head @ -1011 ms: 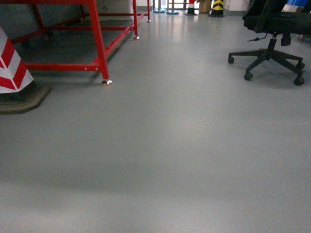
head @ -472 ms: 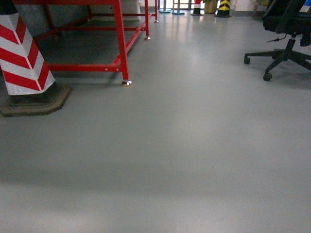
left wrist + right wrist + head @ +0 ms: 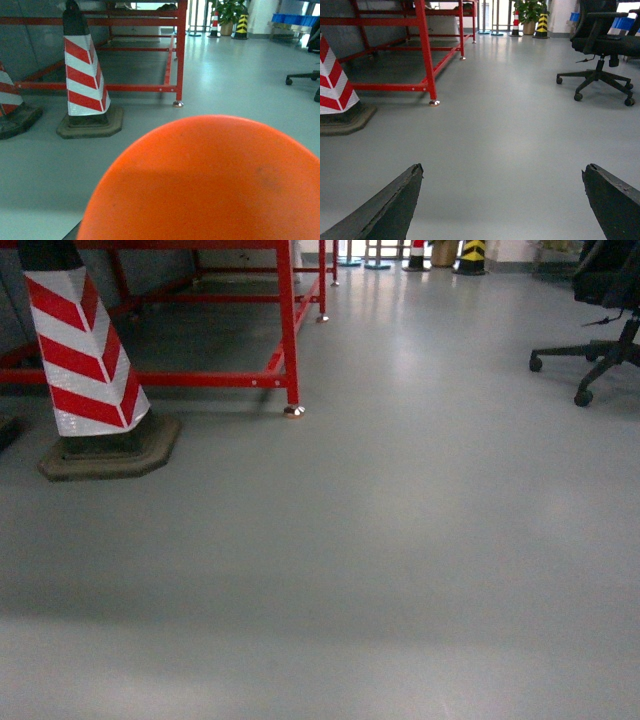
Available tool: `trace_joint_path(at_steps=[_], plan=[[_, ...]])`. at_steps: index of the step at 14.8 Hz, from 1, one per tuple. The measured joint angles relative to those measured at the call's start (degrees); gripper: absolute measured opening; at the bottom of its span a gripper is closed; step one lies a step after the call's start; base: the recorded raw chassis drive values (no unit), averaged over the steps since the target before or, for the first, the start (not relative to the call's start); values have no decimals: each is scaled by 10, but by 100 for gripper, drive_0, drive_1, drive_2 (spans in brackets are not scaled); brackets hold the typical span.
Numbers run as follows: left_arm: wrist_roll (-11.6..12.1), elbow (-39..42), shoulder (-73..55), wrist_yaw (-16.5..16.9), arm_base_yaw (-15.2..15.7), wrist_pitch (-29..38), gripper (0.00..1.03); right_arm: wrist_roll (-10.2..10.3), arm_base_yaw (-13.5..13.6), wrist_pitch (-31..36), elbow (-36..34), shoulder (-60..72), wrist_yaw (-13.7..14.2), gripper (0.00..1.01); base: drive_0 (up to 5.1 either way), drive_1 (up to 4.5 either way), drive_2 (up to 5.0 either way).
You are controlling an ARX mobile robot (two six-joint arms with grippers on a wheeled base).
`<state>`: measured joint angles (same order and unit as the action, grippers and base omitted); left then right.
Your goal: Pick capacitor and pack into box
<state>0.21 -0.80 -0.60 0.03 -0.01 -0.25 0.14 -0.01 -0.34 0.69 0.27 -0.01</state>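
Grey floor (image 3: 400, 540) fills nearly all of the head view, with a red-and-white striped cone (image 3: 88, 360) at ten o'clock, a red metal frame (image 3: 288, 330) just behind it toward eleven, and the wheeled foot of a black office chair (image 3: 590, 365) at two o'clock. No box and no desk show in any view, so where the packing is to be done cannot be told; judging from the left gripper, which most likely holds something, the picking looks done, with the robot out on open floor and the packing left to do. The head view shows neither arm. The right wrist view adds what it lacks: the right gripper (image 3: 505, 200) is spread wide, its two dark fingers (image 3: 385, 210) at seven and five o'clock with only bare floor between them, grasping nothing. It also takes in more of the chair and, far off at twelve o'clock, a potted plant (image 3: 529, 10) and a yellow-and-black post (image 3: 542, 22). The left wrist view is mostly blocked by a large orange rounded shape (image 3: 210, 185) filling its lower half, too close to identify; the left gripper itself is not visible there, but it is most likely holding something, probably that orange shape. Above the orange shape that view shows a second striped cone (image 3: 7, 100) at nine o'clock.
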Motion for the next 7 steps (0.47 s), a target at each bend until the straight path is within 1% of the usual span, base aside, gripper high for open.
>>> trace_joint_path(at_steps=[7], plan=[[0, 0, 0, 0, 0, -2, 43, 0, 0, 2, 0, 0, 0, 98, -496, 240, 240]])
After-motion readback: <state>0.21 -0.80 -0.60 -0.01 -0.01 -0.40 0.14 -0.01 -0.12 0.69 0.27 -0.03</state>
